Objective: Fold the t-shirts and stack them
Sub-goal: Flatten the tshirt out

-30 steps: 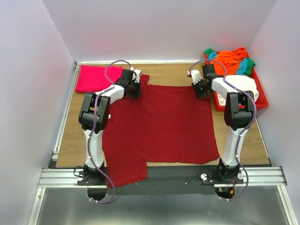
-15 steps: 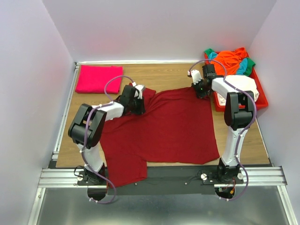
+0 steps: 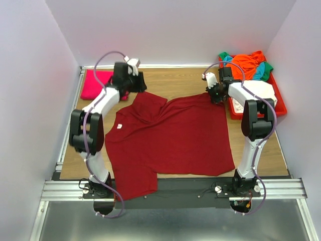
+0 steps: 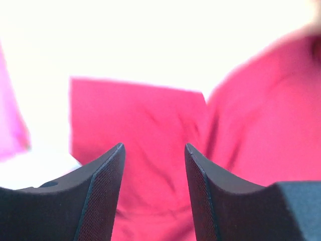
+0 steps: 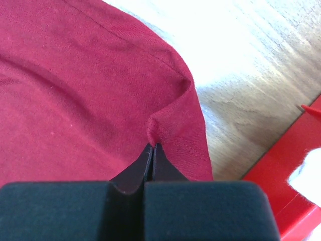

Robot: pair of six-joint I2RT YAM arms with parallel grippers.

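Note:
The dark red t-shirt lies spread on the table, its far left sleeve lying outward and a white label showing. My right gripper is shut on a pinch of the shirt's far right corner. My left gripper is open and empty, raised above the far left of the shirt, near the folded magenta-pink t-shirt. Orange, green and teal shirts are heaped in the red tray.
The red plastic tray stands at the far right, close beside my right gripper, with a white cloth in it. White walls close in the table on three sides. The shirt's near left sleeve hangs over the front rail.
My left gripper let go of the far left corner after carrying it inward, then rose and swung back toward the pink shirt. The far left sleeve now lies outward. The right gripper stays put.

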